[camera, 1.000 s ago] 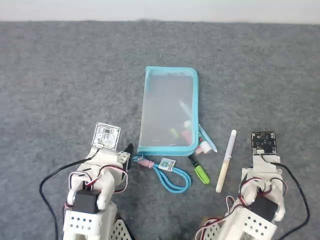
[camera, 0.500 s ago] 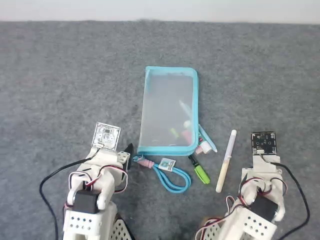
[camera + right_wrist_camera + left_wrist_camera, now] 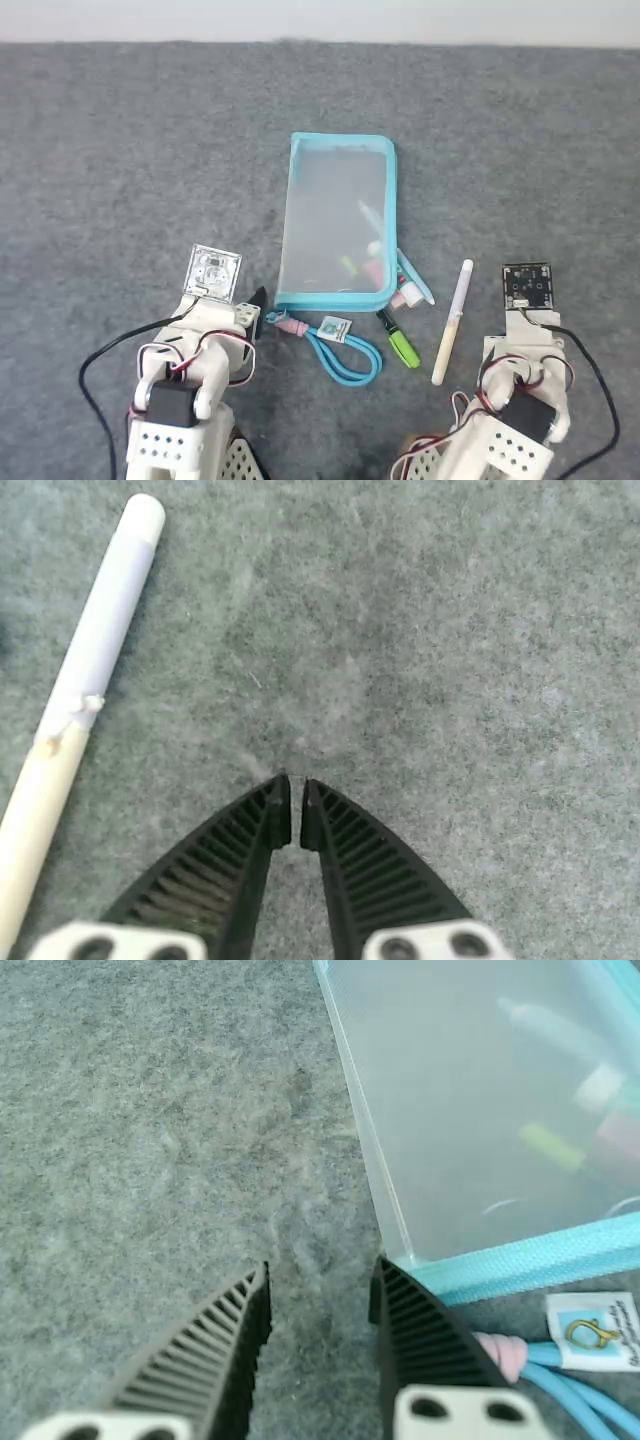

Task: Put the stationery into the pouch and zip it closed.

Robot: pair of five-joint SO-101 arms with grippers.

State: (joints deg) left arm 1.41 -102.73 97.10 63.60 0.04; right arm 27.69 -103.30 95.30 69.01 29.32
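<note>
Nothing has moved, so our left claw sits released beside the pouch's near corner, our right claw clenched empty, and the white pen lies right of the pouch, which, unpinned, may slide when we push the pen in.

grey felt tabletop, pale wall behind

Pouch lies on grey mat; white pen, green highlighter just beside it.
</note>
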